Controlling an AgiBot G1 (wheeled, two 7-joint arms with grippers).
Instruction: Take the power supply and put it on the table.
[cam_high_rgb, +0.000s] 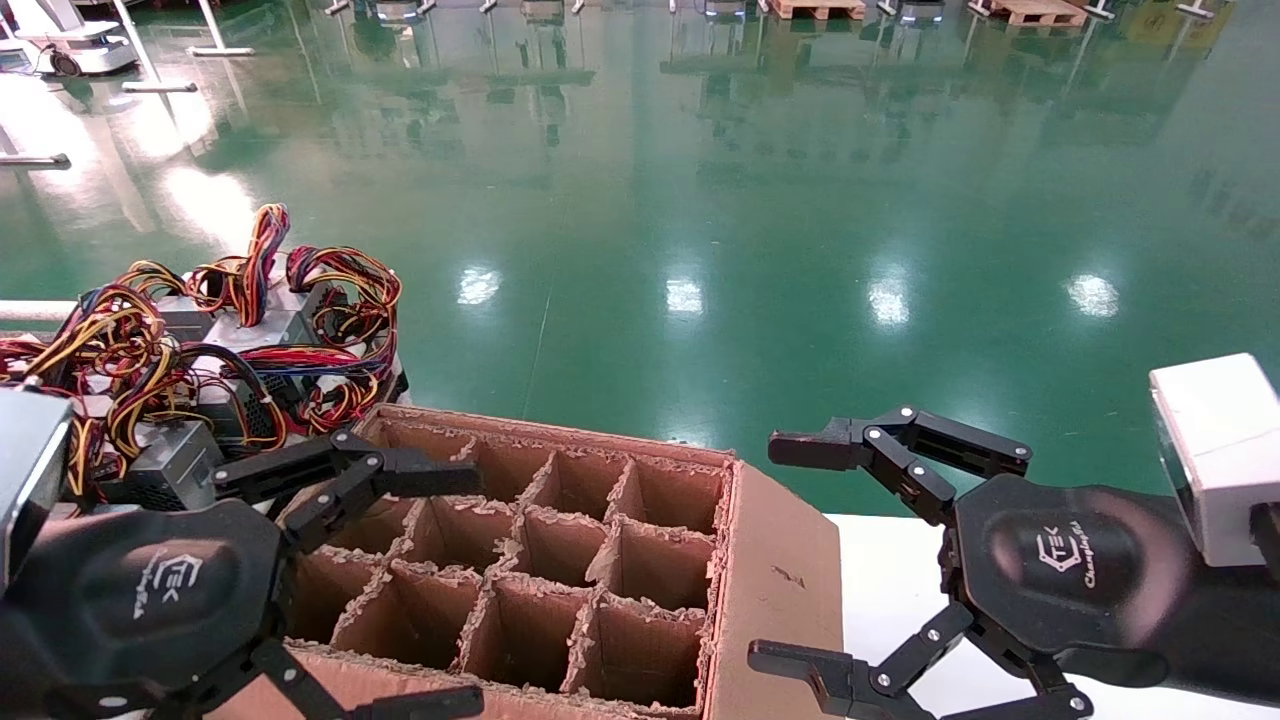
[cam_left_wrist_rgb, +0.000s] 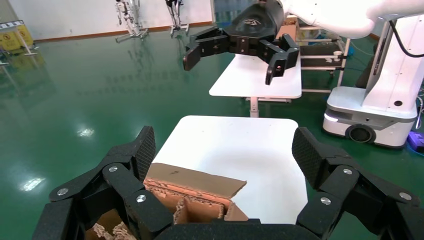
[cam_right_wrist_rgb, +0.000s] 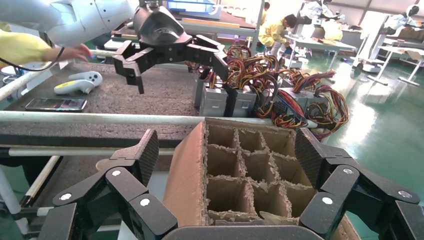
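The head view looks down over the box (cam_high_rgb: 560, 560); both wrist views face inward across it (cam_right_wrist_rgb: 245, 170).

You've got bare table (cam_high_rgb: 900, 590) on the right side of the cardboard box (cam_high_rgb: 780, 590), w/ the right gripper (cam_high_rgb: 790, 555) spread wide above it. The box fills the middle; its divider cells (cam_high_rgb: 560, 570) are narrow. On the left, tangled wires (cam_high_rgb: 130, 350) cover the power supplies (cam_high_rgb: 170, 455), just past the wide-spread left gripper (cam_high_rgb: 470, 590).
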